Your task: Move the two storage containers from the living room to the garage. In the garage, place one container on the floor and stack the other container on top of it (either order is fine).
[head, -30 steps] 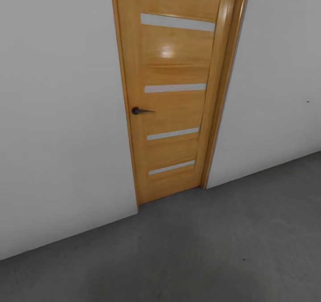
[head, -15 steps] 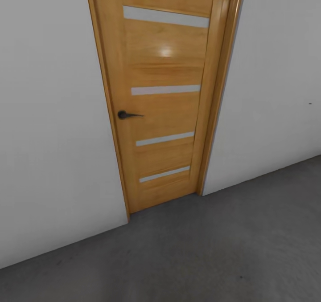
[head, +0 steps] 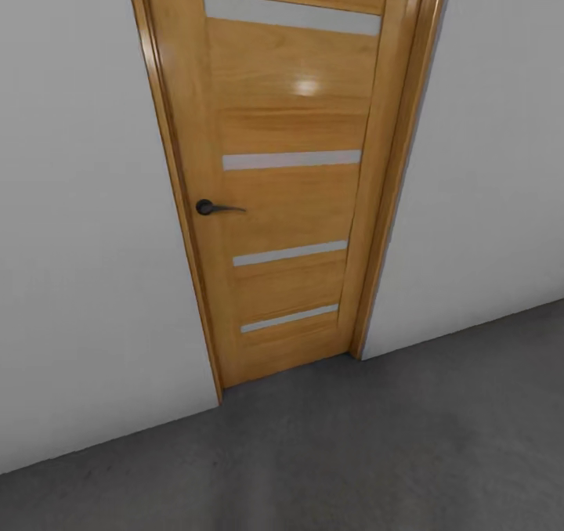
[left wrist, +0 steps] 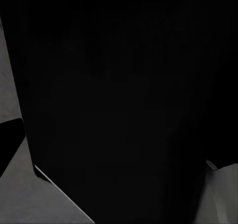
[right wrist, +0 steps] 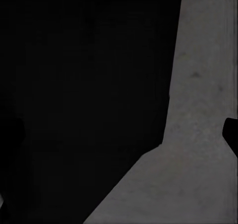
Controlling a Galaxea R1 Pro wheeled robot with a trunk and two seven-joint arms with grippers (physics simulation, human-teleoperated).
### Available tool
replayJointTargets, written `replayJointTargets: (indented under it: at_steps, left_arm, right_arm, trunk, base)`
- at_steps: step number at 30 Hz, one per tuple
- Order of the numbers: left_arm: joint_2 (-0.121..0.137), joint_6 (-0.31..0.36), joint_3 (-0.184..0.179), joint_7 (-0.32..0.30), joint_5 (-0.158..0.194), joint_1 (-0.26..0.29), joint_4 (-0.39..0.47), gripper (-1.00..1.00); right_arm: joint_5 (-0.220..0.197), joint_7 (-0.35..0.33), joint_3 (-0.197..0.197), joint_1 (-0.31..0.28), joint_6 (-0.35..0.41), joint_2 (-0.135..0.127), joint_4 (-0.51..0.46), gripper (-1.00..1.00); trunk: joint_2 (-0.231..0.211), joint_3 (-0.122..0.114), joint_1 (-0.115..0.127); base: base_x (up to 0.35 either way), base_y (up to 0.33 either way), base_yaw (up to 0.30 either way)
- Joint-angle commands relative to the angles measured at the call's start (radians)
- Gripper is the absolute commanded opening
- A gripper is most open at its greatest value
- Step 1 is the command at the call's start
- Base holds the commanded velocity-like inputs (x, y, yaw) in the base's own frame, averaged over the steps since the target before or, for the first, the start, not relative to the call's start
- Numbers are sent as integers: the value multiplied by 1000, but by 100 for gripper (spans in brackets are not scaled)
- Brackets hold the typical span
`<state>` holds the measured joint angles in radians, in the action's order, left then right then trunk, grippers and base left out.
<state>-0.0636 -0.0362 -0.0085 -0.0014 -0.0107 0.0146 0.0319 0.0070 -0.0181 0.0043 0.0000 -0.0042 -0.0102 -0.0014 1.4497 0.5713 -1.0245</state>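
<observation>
- as i look out through the head view, i face a closed wooden door (head: 286,178) in honey-orange wood, set in a pale grey wall (head: 86,225).
- the door carries four pale horizontal strips, and a dark lever handle (head: 213,207) sits near its left edge.
- the wood door frame (head: 395,171) runs down to the floor (head: 376,445), which is dark grey, speckled concrete, so i read this room as the garage.
- in the left wrist view a large black shape (left wrist: 119,100) lies close to the lens, with slivers of grey floor at the edges; i cannot tell what the shape is.
- in the right wrist view i see a similar black mass (right wrist: 84,95) beside a stretch of grey concrete.
- i cannot make out either end effector's fingers, so i cannot tell whether they are apart or together.
- i cannot place the storage containers relative to either end effector.
</observation>
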Motion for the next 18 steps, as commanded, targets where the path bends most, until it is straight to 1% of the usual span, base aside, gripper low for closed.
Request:
replayJointTargets:
  at_steps: [1, 4, 7, 18]
  left_arm:
    - [0, -4, -1, 0, -1, 1, -1, 100]
    - [0, -4, -1, 0, -1, 1, -1, 100]
    - [0, -4, -1, 0, -1, 1, -1, 100]
    - [-1, -4, -1, 0, -2, 1, -1, 100]
  right_arm:
    - [1, -2, 0, 0, 0, 0, 0, 100]
    - [1, -2, 0, 0, 0, 0, 0, 100]
    - [0, -2, 0, 0, 0, -1, 0, 100]
    - [-1, 0, -1, 0, 0, -1, 0, 100]
  trunk:
    - [0, 1, 0]
    - [0, 2, 0]
    - [0, 3, 0]
    - [0, -3, 0]
  base:
    - [290, -225, 230]
    - [290, -225, 227]
    - [289, -225, 137]
    - [238, -268, 26]
